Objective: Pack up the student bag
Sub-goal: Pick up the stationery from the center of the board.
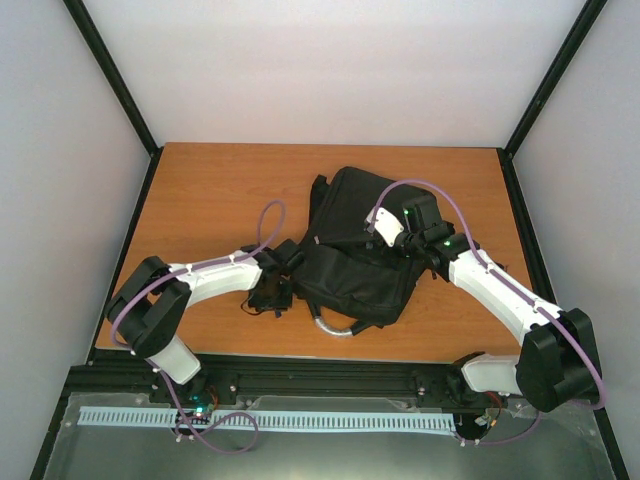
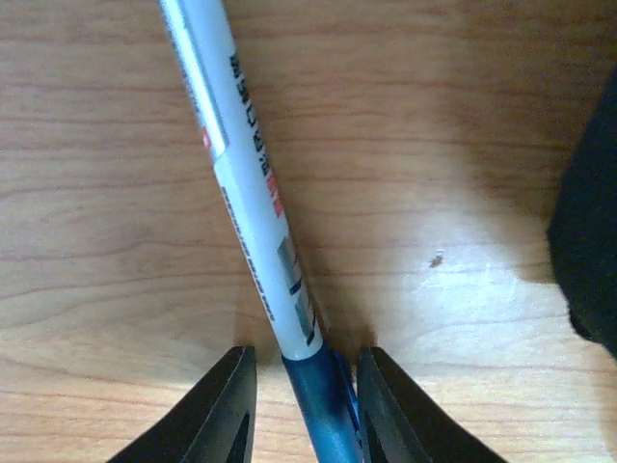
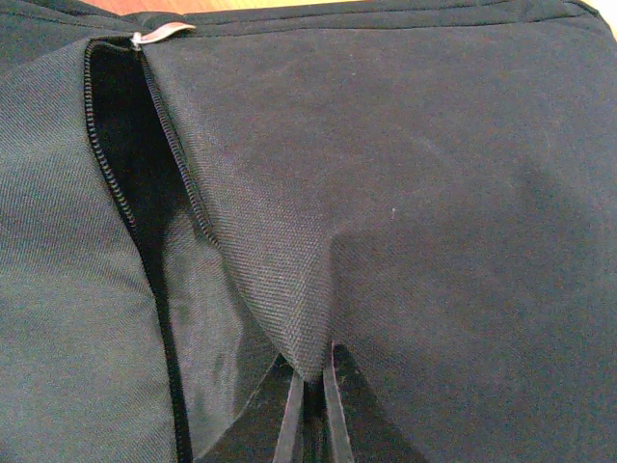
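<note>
Top external view has the student bag lying on the wooden table, right of centre, with its grey loop handle at the near edge. Just left of it, the left gripper sits low over the table. Its fingers are apart, one on each side of the blue end of a white pen. The right gripper is pinched together on a raised fold of the bag's fabric, right of an open zip.
</note>
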`<action>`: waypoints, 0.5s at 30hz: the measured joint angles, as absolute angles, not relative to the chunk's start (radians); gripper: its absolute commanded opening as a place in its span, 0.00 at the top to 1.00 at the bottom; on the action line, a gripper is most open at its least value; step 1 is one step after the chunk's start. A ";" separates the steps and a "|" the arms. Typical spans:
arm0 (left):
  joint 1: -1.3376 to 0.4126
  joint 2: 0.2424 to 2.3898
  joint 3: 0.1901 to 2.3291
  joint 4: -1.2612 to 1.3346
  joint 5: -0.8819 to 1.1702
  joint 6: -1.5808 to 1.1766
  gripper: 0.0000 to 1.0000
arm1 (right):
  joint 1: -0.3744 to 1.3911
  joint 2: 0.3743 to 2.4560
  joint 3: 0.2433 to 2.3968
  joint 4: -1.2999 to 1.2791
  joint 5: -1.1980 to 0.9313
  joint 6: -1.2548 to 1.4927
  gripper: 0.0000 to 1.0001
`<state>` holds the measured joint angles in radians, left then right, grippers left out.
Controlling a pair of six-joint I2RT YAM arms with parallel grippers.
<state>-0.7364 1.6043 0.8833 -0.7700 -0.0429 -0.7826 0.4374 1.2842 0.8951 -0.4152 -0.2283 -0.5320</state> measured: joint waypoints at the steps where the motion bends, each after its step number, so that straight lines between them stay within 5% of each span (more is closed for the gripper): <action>1: -0.736 1.604 0.882 -0.776 -0.049 -0.783 0.70 | 0.437 1.284 0.895 -0.415 -0.228 -0.532 0.97; 15: -0.699 1.580 0.866 -0.808 -0.093 -0.766 0.65 | 0.437 1.284 0.895 -0.416 -0.230 -0.532 0.97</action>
